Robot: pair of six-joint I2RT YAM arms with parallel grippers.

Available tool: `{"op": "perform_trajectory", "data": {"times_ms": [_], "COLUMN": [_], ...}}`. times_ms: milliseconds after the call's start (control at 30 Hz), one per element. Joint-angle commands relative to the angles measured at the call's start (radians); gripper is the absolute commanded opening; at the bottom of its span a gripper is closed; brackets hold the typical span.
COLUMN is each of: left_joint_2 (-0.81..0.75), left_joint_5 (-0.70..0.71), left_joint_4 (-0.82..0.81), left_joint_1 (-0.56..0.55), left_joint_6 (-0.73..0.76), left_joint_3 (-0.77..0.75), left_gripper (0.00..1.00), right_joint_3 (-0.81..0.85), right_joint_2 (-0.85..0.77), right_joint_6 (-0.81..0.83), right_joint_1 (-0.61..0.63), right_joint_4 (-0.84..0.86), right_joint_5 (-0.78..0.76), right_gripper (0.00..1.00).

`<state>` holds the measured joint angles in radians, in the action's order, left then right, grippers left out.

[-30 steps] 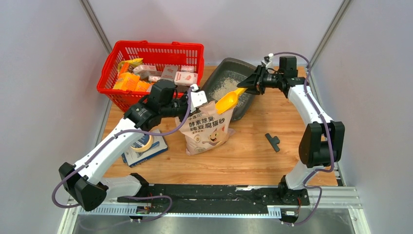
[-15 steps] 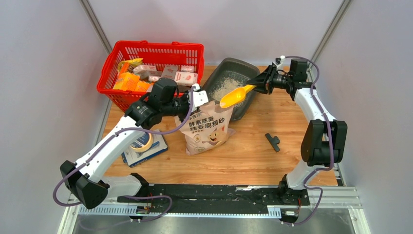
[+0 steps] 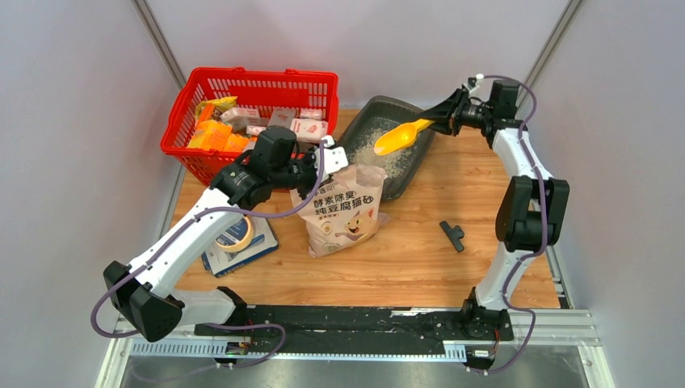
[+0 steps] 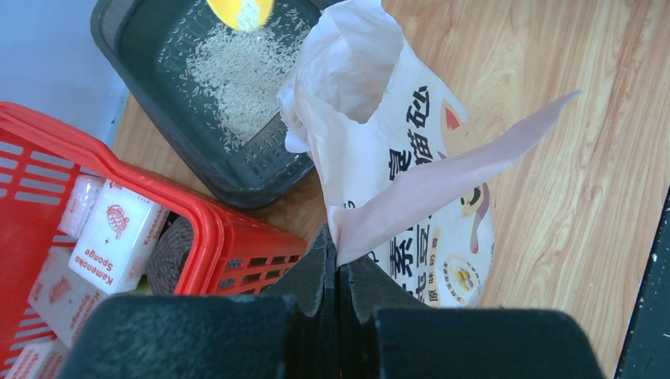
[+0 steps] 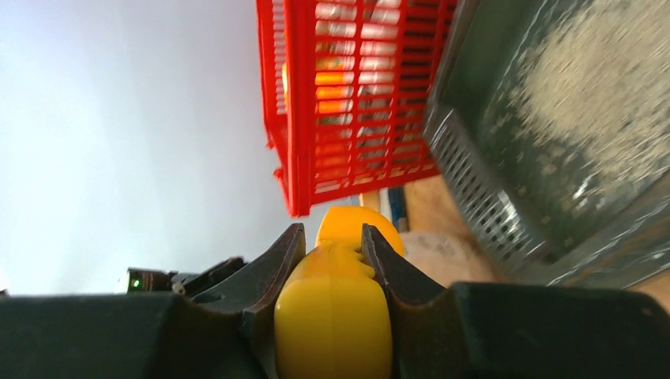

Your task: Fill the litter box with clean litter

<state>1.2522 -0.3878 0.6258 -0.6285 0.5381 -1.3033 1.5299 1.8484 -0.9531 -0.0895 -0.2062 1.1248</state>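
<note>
My right claw (image 5: 333, 239) is clenched on the handle of the yellow scoop (image 3: 396, 140), one jaw on either side of it. From that grip the scoop runs leftward and a little toward me, so its long axis crosses the far right rim of the litter box (image 3: 386, 102) and its bowl hangs above the tray floor, not touching it. The left wrist view shows pale granules lying in the bowl, so I judge this load is not yet tipped out.

The relation I care about is straight down. The litter (image 4: 237, 75) already in the box sits as a thin patch directly under and just nearer than the bowl, with bare grey floor around it. The box lies with its long axis running from far to near, slightly skewed. Rolling the wrist should drop the load inside the rim rather than on the bench (image 3: 420, 242).

Further out, my left claw (image 4: 336, 257) is clamped shut on a flap of the printed bag (image 3: 343, 214), holding its mouth open just beside the box's near end. The right arm is the nearer one to the box. The red basket (image 3: 250, 77) stands to the left, touching or almost touching the box's corner.
</note>
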Motion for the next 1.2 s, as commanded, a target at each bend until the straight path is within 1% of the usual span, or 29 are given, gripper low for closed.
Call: {"op": "perform_trajectory", "data": {"times_ms": [0, 33, 67, 100, 133, 167, 267, 400, 500, 633, 733, 767, 867, 900, 933, 967, 1000, 1067, 1133, 1167], "left_joint_2": [-0.002, 0.001, 0.001, 0.001, 0.0, -0.002, -0.016, -0.04, -0.051, -0.056, -0.056, -0.056, -0.06, -0.062, -0.065, -0.065, -0.066, -0.071, -0.073, -0.073], "left_joint_5": [0.001, 0.001, -0.005, -0.008, -0.008, -0.011, -0.003, -0.01, -0.023, -0.048, -0.062, -0.066, -0.071, -0.074, -0.077, -0.08, -0.085, -0.089, -0.089, -0.091], "left_joint_4": [0.006, 0.008, 0.008, 0.009, 0.009, 0.009, 0.0, -0.017, -0.034, -0.061, -0.087, -0.101, -0.156, -0.167, -0.175, -0.184, -0.186, -0.186, -0.189, -0.19], "left_joint_1": [0.001, 0.001, 0.001, 0.001, 0.001, 0.001, 0.001, 0.003, 0.001, 0.003, 0.001, 0.003, 0.001, 0.001, 0.001, 0.001, 0.001, 0.001, 0.001, 0.001], "left_joint_6": [0.023, 0.022, 0.022, 0.023, 0.019, 0.019, 0.017, 0.013, 0.0, -0.027, -0.046, -0.049, -0.081, -0.086, -0.096, -0.101, -0.104, -0.112, -0.119, -0.124], "left_joint_3": [-0.059, -0.063, -0.065, -0.065, -0.065, -0.065, -0.057, -0.028, -0.004, 0.01, 0.018, 0.021, 0.059, 0.077, 0.085, 0.091, 0.096, 0.098, 0.099, 0.101], "left_gripper": [0.0, 0.0, 0.0, 0.0, 0.0, 0.0, 0.0, 0.0, 0.0, 0.0, 0.0, 0.0, 0.0, 0.0, 0.0, 0.0, 0.0, 0.0, 0.0, 0.0], "right_joint_3": [0.232, 0.274, 0.367, 0.412, 0.453, 0.493, 0.535, 0.512, 0.475, 0.428, 0.336, 0.261, 0.129, 0.04, -0.009, -0.052, -0.142, -0.233, -0.379, -0.419], "right_joint_2": [0.174, 0.208, 0.237, 0.265, 0.293, 0.293, 0.273, 0.215, 0.155, 0.051, -0.075, -0.11, -0.256, -0.29, -0.349, -0.374, -0.394, -0.458, -0.483, -0.473], "right_joint_6": [0.066, 0.132, 0.19, 0.268, 0.334, 0.472, 0.592, 0.687, 0.717, 0.766, 0.79, 0.795, 0.821, 0.827, 0.83, 0.832, 0.826, 0.791, 0.78, 0.778], "right_joint_1": [-0.047, -0.049, -0.047, -0.038, -0.032, -0.024, 0.007, 0.03, 0.033, 0.028, 0.01, 0.001, -0.038, -0.056, -0.067, -0.079, -0.11, -0.142, -0.18, -0.19], "right_joint_4": [0.053, 0.036, 0.015, -0.031, -0.139, -0.186, -0.222, -0.252, -0.271, -0.327, -0.369, -0.377, -0.426, -0.439, -0.472, -0.485, -0.499, -0.512, -0.493, -0.493], "right_joint_5": [-0.049, -0.063, -0.094, -0.127, -0.169, -0.283, -0.367, -0.433, -0.477, -0.458, -0.424, -0.398, -0.356, -0.353, -0.347, -0.329, -0.32, -0.309, -0.275, -0.242], "right_gripper": [0.0, 0.0, 0.0, 0.0, 0.0, 0.0, 0.0, 0.0, 0.0, 0.0, 0.0, 0.0, 0.0, 0.0, 0.0, 0.0, 0.0, 0.0, 0.0, 0.01]}}
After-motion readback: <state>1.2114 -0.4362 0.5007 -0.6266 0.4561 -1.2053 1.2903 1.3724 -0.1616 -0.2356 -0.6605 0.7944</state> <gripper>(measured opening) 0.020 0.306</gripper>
